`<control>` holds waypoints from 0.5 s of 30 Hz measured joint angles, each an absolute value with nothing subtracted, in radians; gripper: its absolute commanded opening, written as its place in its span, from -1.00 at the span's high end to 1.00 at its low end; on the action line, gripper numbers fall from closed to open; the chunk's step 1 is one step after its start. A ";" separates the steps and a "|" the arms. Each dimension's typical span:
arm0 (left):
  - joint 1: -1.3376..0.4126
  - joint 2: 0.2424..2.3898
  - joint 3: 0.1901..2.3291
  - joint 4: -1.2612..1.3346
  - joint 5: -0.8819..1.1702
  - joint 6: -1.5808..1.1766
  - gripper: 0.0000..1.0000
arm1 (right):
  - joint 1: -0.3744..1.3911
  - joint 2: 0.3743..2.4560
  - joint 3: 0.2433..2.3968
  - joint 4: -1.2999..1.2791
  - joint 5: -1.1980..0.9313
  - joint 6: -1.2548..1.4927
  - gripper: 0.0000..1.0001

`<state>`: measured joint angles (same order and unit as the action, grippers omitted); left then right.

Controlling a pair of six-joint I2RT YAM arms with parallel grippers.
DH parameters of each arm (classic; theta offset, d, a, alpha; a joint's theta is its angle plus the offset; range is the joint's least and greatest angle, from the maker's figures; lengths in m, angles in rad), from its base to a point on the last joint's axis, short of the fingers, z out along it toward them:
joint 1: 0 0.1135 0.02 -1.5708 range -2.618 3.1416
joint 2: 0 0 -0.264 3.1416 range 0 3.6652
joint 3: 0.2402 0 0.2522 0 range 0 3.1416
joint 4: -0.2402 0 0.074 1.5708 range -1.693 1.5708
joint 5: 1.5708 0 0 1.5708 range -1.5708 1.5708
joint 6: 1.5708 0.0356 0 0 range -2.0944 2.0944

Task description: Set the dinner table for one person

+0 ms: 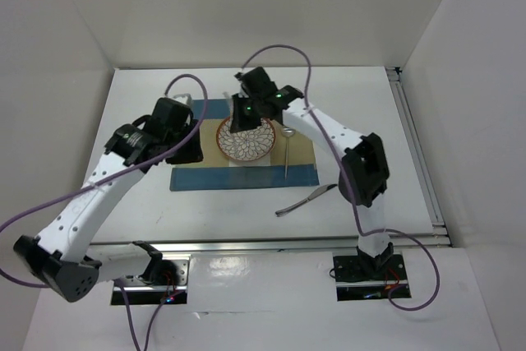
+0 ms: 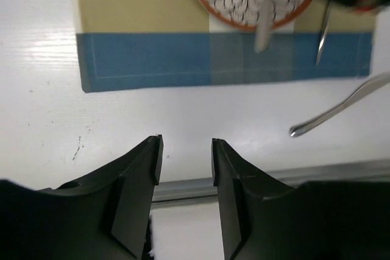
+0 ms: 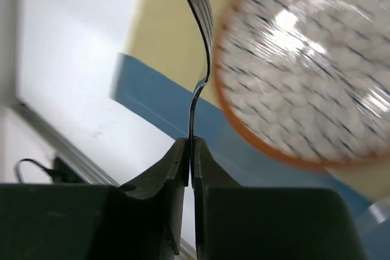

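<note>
The white dinner table [image 1: 140, 113] carries a blue-and-tan striped placemat [image 1: 205, 177]. A patterned plate with an orange rim [image 1: 256, 145] sits in the mat's middle. My right gripper [image 1: 245, 121] hangs over the plate's left edge. In the right wrist view it [image 3: 191, 144] is shut on the handle of a metal fork [image 3: 198, 22], held above the mat beside the plate [image 3: 304, 71]. The fork [image 2: 263, 28] also shows in the left wrist view. My left gripper [image 2: 186, 144] is open and empty over the left end of the mat [image 2: 152, 53].
A spoon [image 1: 287, 150] lies on the mat right of the plate. Another metal utensil [image 1: 308, 200] lies on the table off the mat's front right corner. A metal rail [image 1: 271, 242] runs along the near edge. White walls enclose the table.
</note>
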<state>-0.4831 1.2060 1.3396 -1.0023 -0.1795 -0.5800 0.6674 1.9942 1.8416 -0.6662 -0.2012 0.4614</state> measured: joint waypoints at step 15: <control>-0.483 1.012 1.519 -1.069 -0.340 -0.714 -0.09 | 0.778 2.561 2.329 -0.622 -0.314 0.622 0.97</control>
<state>-0.4831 1.0122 1.5188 -1.0695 -0.3397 -0.7143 0.7784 2.5607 2.3287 -0.6216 -0.3138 0.6220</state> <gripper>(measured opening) 0.544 0.129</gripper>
